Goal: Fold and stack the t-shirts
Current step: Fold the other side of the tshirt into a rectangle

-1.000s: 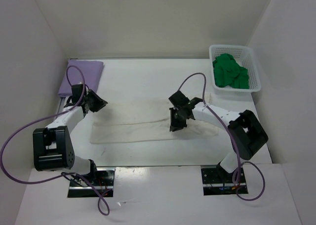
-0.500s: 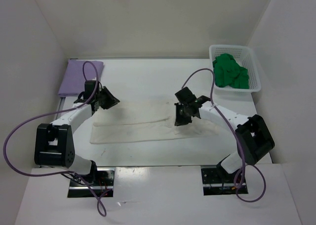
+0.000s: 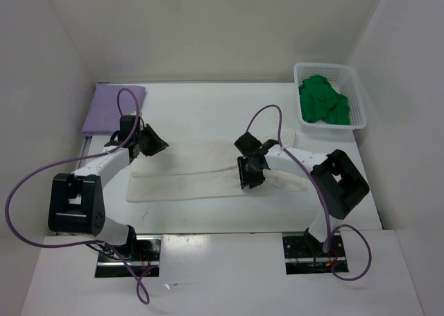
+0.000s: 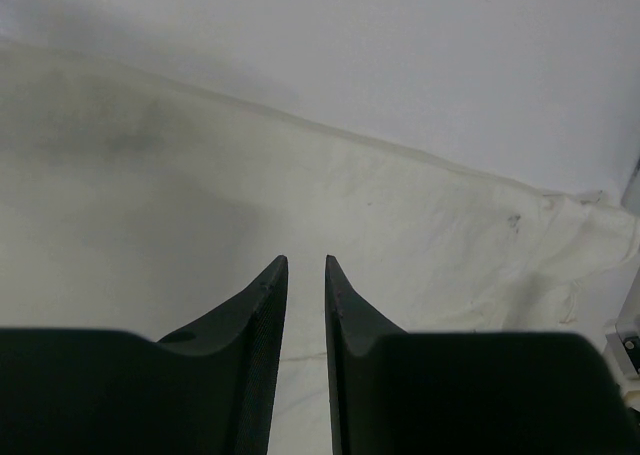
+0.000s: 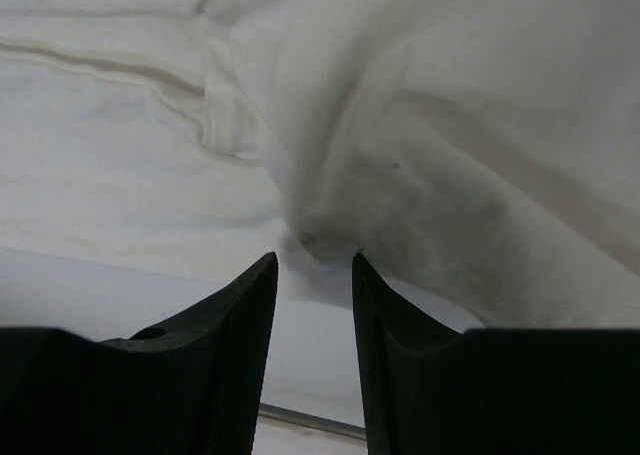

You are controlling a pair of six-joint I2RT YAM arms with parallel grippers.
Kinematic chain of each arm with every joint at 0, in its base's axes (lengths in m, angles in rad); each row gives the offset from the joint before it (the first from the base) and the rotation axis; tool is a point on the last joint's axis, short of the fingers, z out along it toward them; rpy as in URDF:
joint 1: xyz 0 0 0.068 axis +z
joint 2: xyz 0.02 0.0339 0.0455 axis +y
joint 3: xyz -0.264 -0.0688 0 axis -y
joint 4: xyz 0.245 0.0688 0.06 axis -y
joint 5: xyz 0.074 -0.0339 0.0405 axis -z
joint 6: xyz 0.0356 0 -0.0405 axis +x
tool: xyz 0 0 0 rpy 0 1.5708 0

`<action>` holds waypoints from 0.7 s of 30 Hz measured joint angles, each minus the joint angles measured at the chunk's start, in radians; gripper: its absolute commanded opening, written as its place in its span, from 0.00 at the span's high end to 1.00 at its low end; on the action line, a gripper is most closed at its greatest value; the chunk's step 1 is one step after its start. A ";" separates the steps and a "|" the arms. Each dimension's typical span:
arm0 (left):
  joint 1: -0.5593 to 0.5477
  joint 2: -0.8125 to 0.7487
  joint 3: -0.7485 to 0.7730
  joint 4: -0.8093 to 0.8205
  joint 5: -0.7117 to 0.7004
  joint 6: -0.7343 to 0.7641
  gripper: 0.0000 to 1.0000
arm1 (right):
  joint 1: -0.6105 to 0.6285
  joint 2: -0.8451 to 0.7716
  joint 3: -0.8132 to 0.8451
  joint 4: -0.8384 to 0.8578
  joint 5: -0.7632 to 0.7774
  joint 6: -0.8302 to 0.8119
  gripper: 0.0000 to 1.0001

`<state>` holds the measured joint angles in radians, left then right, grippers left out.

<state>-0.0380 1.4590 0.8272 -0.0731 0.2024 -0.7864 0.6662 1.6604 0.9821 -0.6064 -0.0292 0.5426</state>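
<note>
Folded lavender-purple cloth t-shirt (image 3: 114, 110) lies at the bench's (image 3: 208, 111) far-left corner. Left gripper (image 3: 149, 143), jaws narrowly parted and empty, hovers over the left end of the cream-white cloth t-shirt (image 3: 187, 178) at mid-bench. Right gripper (image 3: 249, 176), jaws wider, has its tips at a bunched fold. Bright green cloth t-shirt (image 3: 322, 102) sits in the far-right white plastic lattice basket (image 3: 356, 88).

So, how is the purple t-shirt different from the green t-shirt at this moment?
The purple t-shirt lies folded flat as a neat rectangle, while the green t-shirt is a crumpled heap. The purple t-shirt rests directly on the table at the far left corner, and the green t-shirt sits inside the white basket at the far right. Both are plain cloth in one colour.
</note>
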 measured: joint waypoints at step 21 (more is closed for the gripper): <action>0.000 -0.002 -0.031 0.008 -0.002 -0.004 0.72 | 0.006 0.009 0.052 -0.027 0.043 0.013 0.93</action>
<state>-0.0383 1.4570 0.7963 -0.0654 0.2005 -0.7906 0.6724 1.6691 1.0340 -0.6334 0.0139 0.5552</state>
